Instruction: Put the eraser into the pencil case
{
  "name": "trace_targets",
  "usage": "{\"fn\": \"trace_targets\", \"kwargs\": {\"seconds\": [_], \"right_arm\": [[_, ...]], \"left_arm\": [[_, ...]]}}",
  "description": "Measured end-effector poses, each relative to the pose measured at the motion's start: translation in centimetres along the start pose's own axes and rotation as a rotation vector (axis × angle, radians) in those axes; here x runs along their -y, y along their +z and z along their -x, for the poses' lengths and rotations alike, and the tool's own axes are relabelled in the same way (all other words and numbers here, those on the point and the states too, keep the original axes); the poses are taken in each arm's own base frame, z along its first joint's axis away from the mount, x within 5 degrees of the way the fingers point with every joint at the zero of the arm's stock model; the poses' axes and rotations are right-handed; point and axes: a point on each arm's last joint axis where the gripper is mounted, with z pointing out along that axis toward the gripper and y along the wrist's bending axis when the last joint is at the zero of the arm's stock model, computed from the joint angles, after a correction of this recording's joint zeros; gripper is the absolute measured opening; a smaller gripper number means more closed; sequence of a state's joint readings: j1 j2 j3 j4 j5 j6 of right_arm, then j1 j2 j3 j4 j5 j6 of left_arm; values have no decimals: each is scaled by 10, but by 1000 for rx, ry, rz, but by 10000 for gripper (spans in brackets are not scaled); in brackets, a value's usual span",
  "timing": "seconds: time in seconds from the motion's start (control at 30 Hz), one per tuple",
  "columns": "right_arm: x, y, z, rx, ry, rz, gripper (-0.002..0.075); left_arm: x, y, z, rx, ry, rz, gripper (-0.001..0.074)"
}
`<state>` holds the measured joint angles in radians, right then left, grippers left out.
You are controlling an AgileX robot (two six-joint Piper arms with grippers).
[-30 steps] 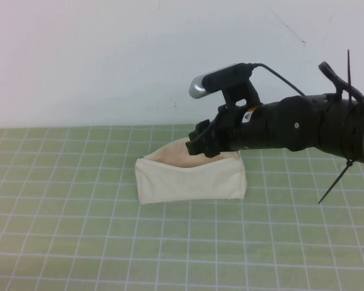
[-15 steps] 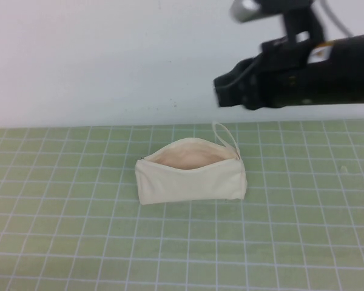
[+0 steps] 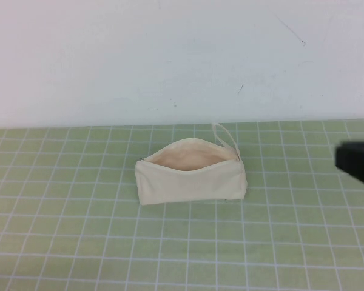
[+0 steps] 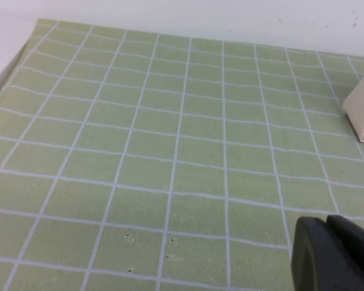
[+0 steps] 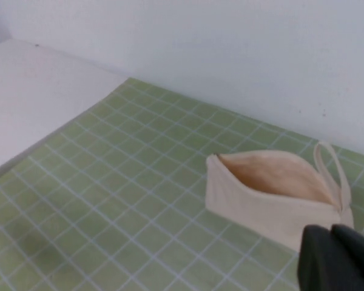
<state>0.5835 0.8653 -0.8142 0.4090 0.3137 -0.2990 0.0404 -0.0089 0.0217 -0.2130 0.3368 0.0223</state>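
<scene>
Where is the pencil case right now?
In the high view, the pencil case sits mid-mat, unzipped, left of the right gripper; the left gripper is away on its left.

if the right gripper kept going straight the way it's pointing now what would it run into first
Probably the pencil case. In the right wrist view the right gripper sits well back from the open pouch and aims toward it, though depth is hard to judge. The left gripper is parked over bare mat. No eraser is visible.
</scene>
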Motion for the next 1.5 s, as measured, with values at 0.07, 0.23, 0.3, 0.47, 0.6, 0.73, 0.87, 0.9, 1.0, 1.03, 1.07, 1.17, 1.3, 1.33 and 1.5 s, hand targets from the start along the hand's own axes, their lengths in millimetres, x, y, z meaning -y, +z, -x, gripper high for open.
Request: {"fn": "trace_targets", "kwargs": {"seconds": [0.07, 0.23, 0.3, 0.47, 0.6, 0.73, 0.87, 0.9, 1.0, 1.03, 1.07, 1.17, 1.3, 1.33, 1.5], "right_arm": [[-2, -12, -11, -15, -9, 12, 0], [-3, -24, -44, -108, -21, 31, 0], [2, -21, -60, -108, -69, 1, 0], [18, -19, -88, 94, -177, -128, 0], [29, -21, -108, 253, -202, -230, -1], [34, -27, -130, 305, -215, -284, -1], [34, -39, -135, 332, -215, -294, -1], [34, -43, -135, 336, -231, -300, -1], [36, -52, -138, 329, -256, -345, -1], [38, -55, -139, 321, -255, -371, -1], [40, -57, -140, 313, -252, -394, -1], [43, -68, -146, 286, -231, -477, -1], [44, -80, -156, 249, -201, -593, -1], [45, -83, -159, 250, -173, -617, -1], [50, -81, -191, 223, -41, -678, -1]], "left_arm": [[0, 0, 0, 0, 0, 0, -3], [0, 0, 0, 0, 0, 0, -3], [0, 0, 0, 0, 0, 0, -3], [0, 0, 0, 0, 0, 0, -3], [0, 0, 0, 0, 0, 0, -3], [0, 0, 0, 0, 0, 0, -3], [0, 0, 0, 0, 0, 0, -3], [0, 0, 0, 0, 0, 0, -3], [0, 0, 0, 0, 0, 0, -3], [0, 0, 0, 0, 0, 0, -3], [0, 0, 0, 0, 0, 0, -3], [0, 0, 0, 0, 0, 0, -3], [0, 0, 0, 0, 0, 0, -3], [0, 0, 0, 0, 0, 0, -3], [0, 0, 0, 0, 0, 0, -3]]}}
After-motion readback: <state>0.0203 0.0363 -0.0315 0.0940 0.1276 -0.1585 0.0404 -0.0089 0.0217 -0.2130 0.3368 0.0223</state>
